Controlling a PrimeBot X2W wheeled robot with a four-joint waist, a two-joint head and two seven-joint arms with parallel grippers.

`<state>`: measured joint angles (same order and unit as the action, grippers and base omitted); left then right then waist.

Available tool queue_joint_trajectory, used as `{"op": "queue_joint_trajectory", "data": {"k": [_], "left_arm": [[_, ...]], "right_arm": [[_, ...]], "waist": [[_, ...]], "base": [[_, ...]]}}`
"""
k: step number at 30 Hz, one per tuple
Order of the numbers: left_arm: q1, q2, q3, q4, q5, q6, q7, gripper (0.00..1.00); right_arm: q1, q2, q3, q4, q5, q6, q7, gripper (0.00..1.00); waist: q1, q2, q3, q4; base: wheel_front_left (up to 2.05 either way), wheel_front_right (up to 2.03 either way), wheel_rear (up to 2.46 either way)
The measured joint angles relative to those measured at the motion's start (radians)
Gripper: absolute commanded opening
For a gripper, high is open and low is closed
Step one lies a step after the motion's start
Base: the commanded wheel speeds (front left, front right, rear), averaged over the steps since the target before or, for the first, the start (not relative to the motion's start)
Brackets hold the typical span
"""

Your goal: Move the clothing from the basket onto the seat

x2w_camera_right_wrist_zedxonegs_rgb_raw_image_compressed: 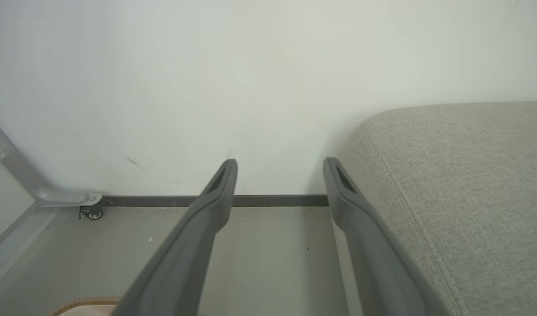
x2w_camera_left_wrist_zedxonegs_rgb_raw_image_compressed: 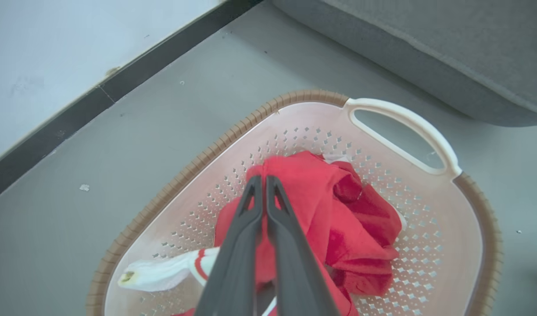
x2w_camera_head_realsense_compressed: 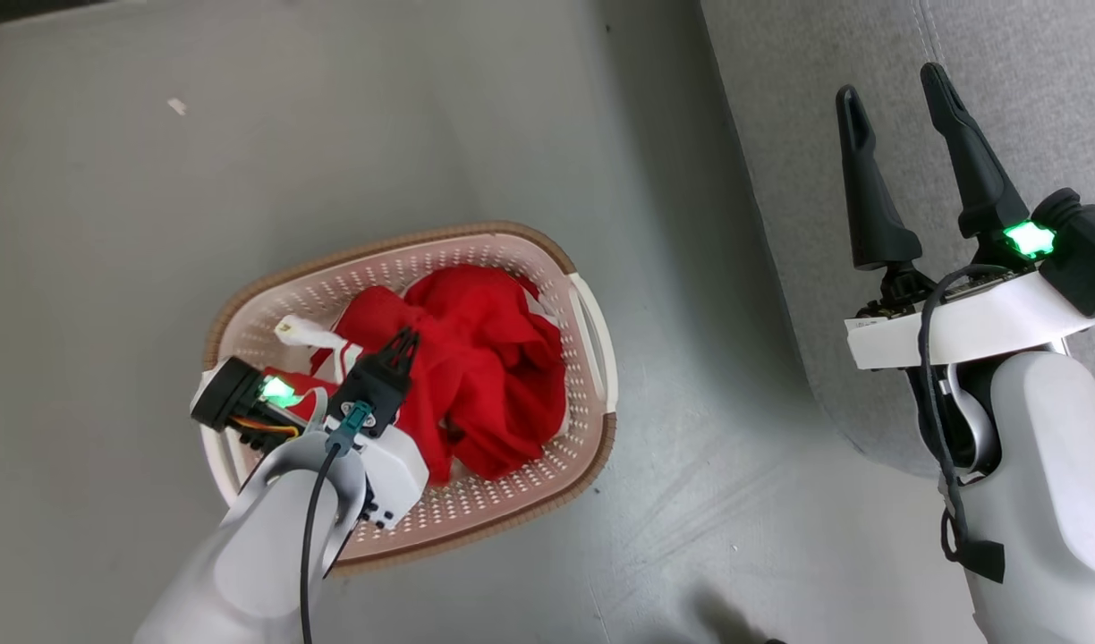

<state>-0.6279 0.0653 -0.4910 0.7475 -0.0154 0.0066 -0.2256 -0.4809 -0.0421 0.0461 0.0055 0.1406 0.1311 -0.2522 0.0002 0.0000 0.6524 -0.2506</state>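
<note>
Basket (x2w_camera_head_realsense_compressed: 476, 234) (x2w_camera_left_wrist_zedxonegs_rgb_raw_image_compressed: 251, 123) on the floor (x2w_camera_head_realsense_compressed: 333, 134), near the seat (x2w_camera_head_realsense_compressed: 1048, 107) (x2w_camera_left_wrist_zedxonegs_rgb_raw_image_compressed: 426, 44) (x2w_camera_right_wrist_zedxonegs_rgb_raw_image_compressed: 461, 184) but apart from it, with a strip of grey floor between them. One white handle (x2w_camera_head_realsense_compressed: 592, 322) (x2w_camera_left_wrist_zedxonegs_rgb_raw_image_compressed: 404, 118) faces the seat. Clothing (x2w_camera_head_realsense_compressed: 485, 376) (x2w_camera_left_wrist_zedxonegs_rgb_raw_image_compressed: 338, 206) lies heaped inside the basket, red and crumpled. A white strip of fabric with red stripes (x2w_camera_head_realsense_compressed: 306, 331) (x2w_camera_left_wrist_zedxonegs_rgb_raw_image_compressed: 159, 274) trails out from under it across the perforated bottom.

Left end effector (x2w_camera_head_realsense_compressed: 404, 338) (x2w_camera_left_wrist_zedxonegs_rgb_raw_image_compressed: 263, 179) reaches down into the basket, fingers pressed together, tips at the top of the red heap. Cannot tell whether fabric is pinched between them. Right end effector (x2w_camera_head_realsense_compressed: 889, 85) (x2w_camera_right_wrist_zedxonegs_rgb_raw_image_compressed: 281, 163) hangs over the front edge of the seat, fingers well apart, holding nothing.

Seat is grey woven upholstery with a stitched seam and a rounded corner. Floor is smooth grey, with a small pale scrap (x2w_camera_head_realsense_compressed: 177, 105) (x2w_camera_left_wrist_zedxonegs_rgb_raw_image_compressed: 84, 187) lying well away from the basket. White wall (x2w_camera_right_wrist_zedxonegs_rgb_raw_image_compressed: 251, 79) meets the floor at a dark skirting strip (x2w_camera_right_wrist_zedxonegs_rgb_raw_image_compressed: 273, 200) (x2w_camera_left_wrist_zedxonegs_rgb_raw_image_compressed: 75, 114). A metal frame leg on a small caster (x2w_camera_right_wrist_zedxonegs_rgb_raw_image_compressed: 93, 213) stands by the wall.
</note>
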Motion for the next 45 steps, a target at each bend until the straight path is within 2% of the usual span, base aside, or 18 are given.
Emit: {"op": "queue_joint_trajectory", "data": {"k": [19,32,34,35,36,37,38,39,45], "left_arm": [[0.091,-0.014,0.026,-0.148,-0.1,-0.002,-0.022,0.0],[0.169,-0.02,0.007,-0.201,-0.122,-0.019,-0.022,0.0],[0.179,-0.021,0.006,-0.213,-0.129,-0.019,-0.022,0.42],[0.184,-0.021,0.006,-0.218,-0.134,-0.019,-0.022,0.49],[0.188,-0.021,0.005,-0.222,-0.134,-0.019,-0.022,0.5],[0.191,-0.022,0.004,-0.224,-0.135,-0.019,-0.022,0.62],[0.196,-0.022,0.001,-0.23,-0.141,-0.019,-0.022,0.85],[0.196,-0.022,0.001,-0.23,-0.141,-0.019,-0.022,1.0],[0.223,-0.025,-0.011,-0.247,-0.163,-0.02,-0.023,1.0]], "right_arm": [[0.074,-0.007,-0.066,0.057,-0.065,0.0,0.0,1.0],[0.153,-0.008,-0.101,0.066,-0.079,0.0,0.0,1.0],[0.166,-0.008,-0.104,0.067,-0.08,0.0,0.0,1.0],[0.173,-0.008,-0.105,0.067,-0.081,0.0,0.0,1.0],[0.18,-0.008,-0.107,0.067,-0.081,0.0,0.0,1.0],[0.187,-0.008,-0.108,0.067,-0.081,0.0,0.0,1.0],[0.199,-0.007,-0.109,0.068,-0.081,0.0,0.0,1.0],[0.199,-0.007,-0.109,0.068,-0.081,0.0,0.0,1.0],[0.237,-0.007,-0.109,0.068,-0.091,0.0,0.0,1.0]], "waist": [[-0.0001,0.0,-0.159,0.089],[0.0,0.0,-0.275,0.131],[-0.0001,0.0,-0.294,0.136],[0.0,0.0,-0.303,0.138],[-0.0001,0.0,-0.312,0.14],[-0.0001,0.0,-0.321,0.142],[-0.0001,0.0,-0.339,0.145],[-0.0001,0.0,-0.339,0.145],[-0.0001,0.0,-0.389,0.151]], "base": [[0.0,0.0,0.0],[0.0,0.0,0.0],[0.0,0.0,0.0],[0.0,0.0,0.0],[0.0,0.0,0.0],[0.0,0.0,0.0],[0.0,0.0,0.0],[0.0,0.0,0.0],[0.0,0.0,0.0]]}}
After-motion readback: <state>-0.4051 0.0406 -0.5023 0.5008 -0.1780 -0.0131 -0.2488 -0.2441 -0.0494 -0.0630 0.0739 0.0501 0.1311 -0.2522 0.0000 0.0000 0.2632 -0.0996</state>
